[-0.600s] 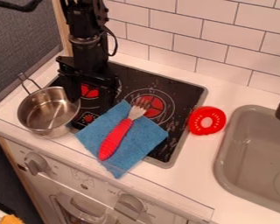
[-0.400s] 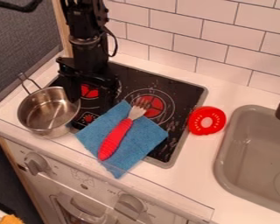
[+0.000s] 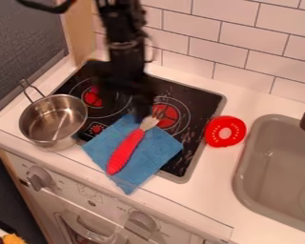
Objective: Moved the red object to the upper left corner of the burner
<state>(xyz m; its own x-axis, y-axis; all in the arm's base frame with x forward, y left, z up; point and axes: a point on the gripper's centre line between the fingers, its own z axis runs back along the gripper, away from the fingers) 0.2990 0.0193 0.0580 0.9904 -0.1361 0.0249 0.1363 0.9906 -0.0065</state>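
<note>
Sideways is what counts: the ring [image 3: 225, 131], likely the red object meant, lies flat on the counter [image 3: 212, 172] just beside the stove's right edge, to the gripper's [image 3: 132, 99] right and somewhat nearer the camera. The gripper is blurred but spread wide. Reaching the ring probably means crossing rightward above the fork [image 3: 126, 151] and cloth [image 3: 154, 155].

Room to pass over stovetop [image 3: 196, 97], right of blue cloth [image 3: 161, 150]'s upper end. Blocking: pot [image 3: 53, 119] left of cloth, fork [image 3: 126, 151] on it, red ring [image 3: 213, 132] farther right.
</note>
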